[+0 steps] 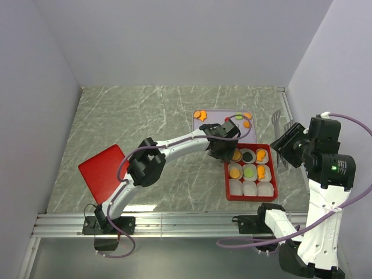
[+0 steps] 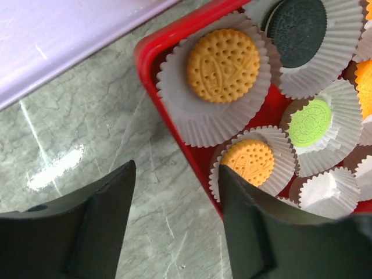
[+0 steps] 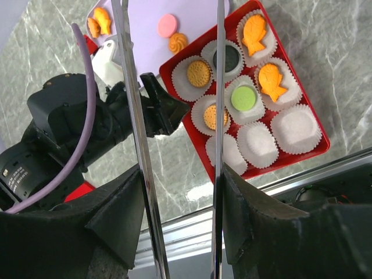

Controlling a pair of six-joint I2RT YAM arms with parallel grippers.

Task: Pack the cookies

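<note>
A red box [image 1: 228, 185] holds white paper cups; six hold cookies [image 1: 249, 171], among them round orange [image 2: 223, 65], black [image 2: 300, 24] and green [image 2: 310, 122] ones and orange fish shapes [image 3: 271, 81]. Three cups at the near side are empty. More cookies lie on a lilac tray [image 1: 224, 116]: orange ones [image 1: 200, 115], a pink disc [image 3: 167, 25] and an orange swirl [image 3: 177, 42]. My left gripper [image 2: 174, 221] is open and empty over the box's left rim [image 2: 168, 35]. My right gripper [image 3: 180, 197] holds metal tongs [image 3: 131, 116], raised to the right of the box.
A red square lid [image 1: 103, 171] lies at the left of the marble table. The left arm [image 1: 174, 148] stretches across the middle. White walls enclose the table on three sides. An aluminium rail [image 1: 174, 224] runs along the near edge.
</note>
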